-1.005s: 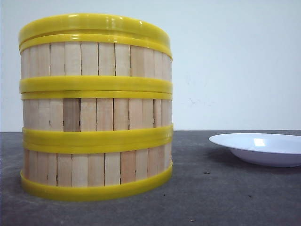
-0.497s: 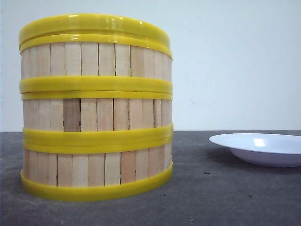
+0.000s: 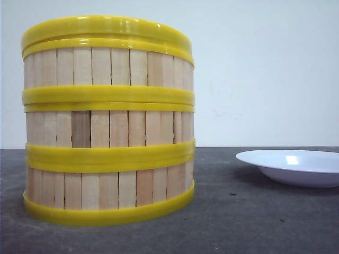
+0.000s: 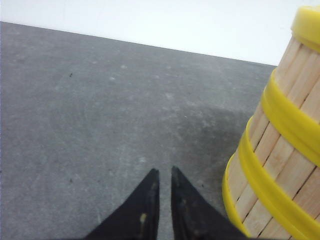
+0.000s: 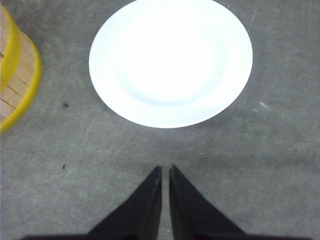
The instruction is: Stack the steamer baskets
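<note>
Three steamer baskets (image 3: pixel 108 121) stand stacked on the counter (image 3: pixel 238 222), white plate (image 3: pixel 296 166) apart; left tool (image 4: pixel 164 176) and right tool (image 5: pixel 165 172) seemingly closed, empty

steamer baskets (image 3: pixel 108 121), left of front frame: pale wood vertical slats, tones uneven, one darker brown slat in the middle tier. Thick glossy yellow rims banding all three tiers. plate (image 5: pixel 170 60), top centre of right wrist frame: plain white. table (image 3: pixel 265 222): mottled dark grey. Gripper fingers (image 4: pixel 145 210): black.
</note>
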